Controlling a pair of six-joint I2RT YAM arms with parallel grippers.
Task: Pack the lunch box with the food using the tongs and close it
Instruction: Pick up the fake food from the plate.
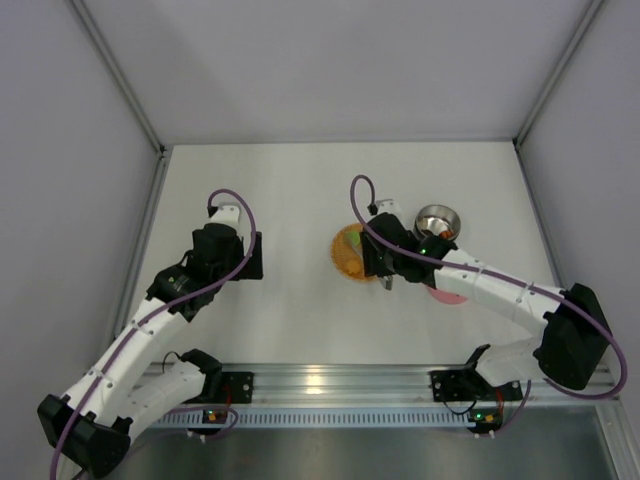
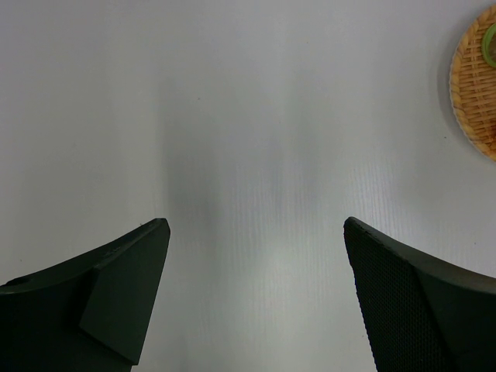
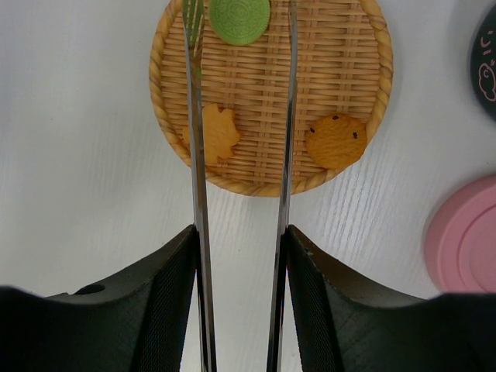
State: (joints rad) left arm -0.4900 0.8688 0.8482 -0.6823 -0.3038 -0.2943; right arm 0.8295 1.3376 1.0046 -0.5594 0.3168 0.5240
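Note:
My right gripper (image 3: pixel 242 240) is shut on the tongs (image 3: pixel 194 155), one slim silver arm against each pad. The two arms reach out over an orange woven plate (image 3: pixel 263 186), spread apart with the tips out of frame. The food on the plate is a green disc (image 3: pixel 240 17) between the arms, a yellow-orange piece (image 3: pixel 221 133) beside the left arm, and an orange piece with dark specks (image 3: pixel 335 141) to the right. The lunch box (image 1: pixel 437 219) stands behind the right wrist, its dark wall (image 3: pixel 487 62) at the frame edge. Its pink lid (image 3: pixel 465 240) lies flat. My left gripper (image 2: pixel 256 232) is open over bare table.
The woven plate (image 1: pixel 350 252) lies mid-table just left of my right gripper (image 1: pixel 385 270). The pink lid (image 1: pixel 447 293) is partly under the right forearm. Grey walls enclose the table on three sides. My left gripper (image 1: pixel 250 255) stays well left of the plate.

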